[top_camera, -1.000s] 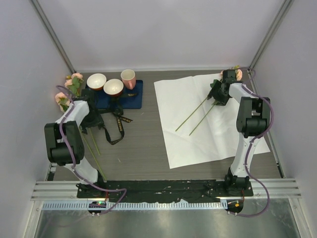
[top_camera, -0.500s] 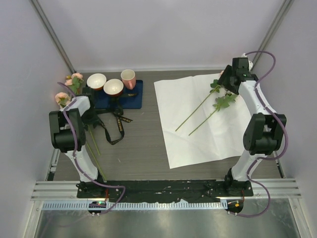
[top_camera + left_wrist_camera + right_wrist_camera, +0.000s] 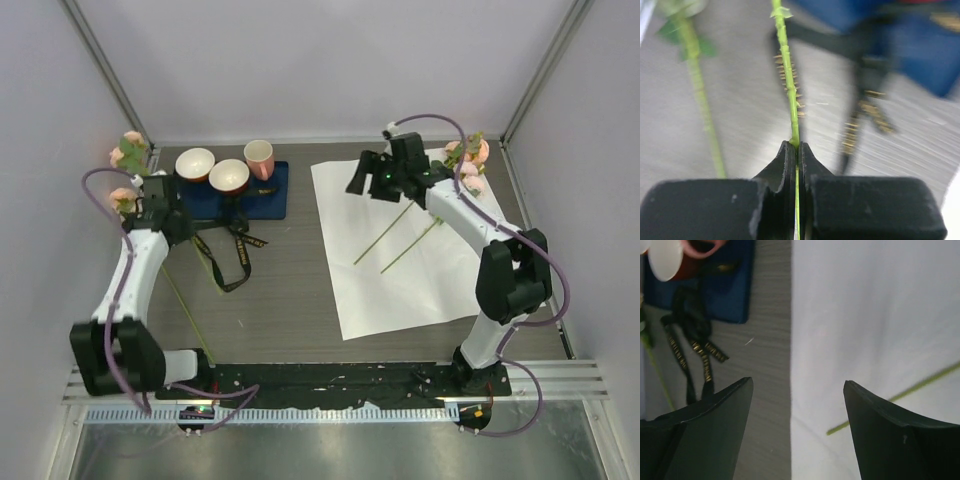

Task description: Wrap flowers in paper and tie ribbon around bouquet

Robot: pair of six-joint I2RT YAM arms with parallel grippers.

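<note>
Pincer on the left (image 3: 796, 146) tight on flower stem (image 3: 789, 90); right pincer (image 3: 797, 385) wide over paper (image 3: 865, 300) edge.

Pale pink roses (image 3: 470, 155), plain white paper (image 3: 420, 290), black gold-lettered ribbon (image 3: 252, 239), dark blue mat (image 3: 271, 195)

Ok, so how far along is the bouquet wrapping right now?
Done: two roses lie on the white paper. In hand: the left gripper is shut on another rose stem; the right gripper hangs open over the paper's edge. Left: move remaining roses, wrap the flat paper, tie the ribbon, untouched on the table.
</note>
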